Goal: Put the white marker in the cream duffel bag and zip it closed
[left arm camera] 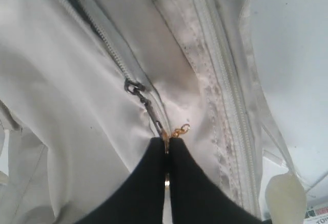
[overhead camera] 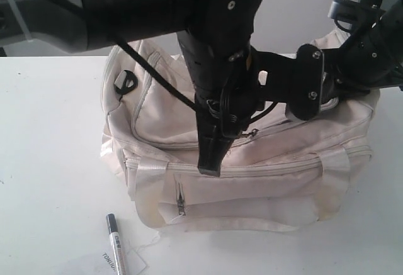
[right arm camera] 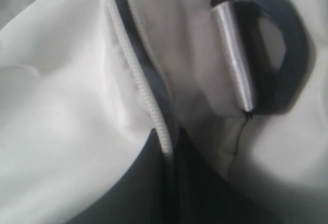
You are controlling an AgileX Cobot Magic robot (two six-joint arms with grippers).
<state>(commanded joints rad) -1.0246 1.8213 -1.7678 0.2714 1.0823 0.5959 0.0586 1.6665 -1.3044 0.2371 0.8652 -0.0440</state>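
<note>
Exterior view: the cream duffel bag sits in the middle of a white table, its front zip pocket facing the camera. The white marker lies on the table just in front of the bag's near corner, outside the bag and apart from it. Its black cap points toward the bag and its barrel crosses a paper tag. The left arm comes down over the top of the bag, and the left gripper has its tip at the bag's top seam. The right arm reaches to the far end of the bag; its fingertips are hidden here.

Left wrist view: the left gripper's black fingers are pressed together, pinching the zipper pull right by its gold ring on the bag's top panel.

Right wrist view: the right gripper is clamped on the bag's zipper edge, with the tape running between its dark fingers. A black buckle with a silvery bar sits just beside it on the bag's fabric.
</note>
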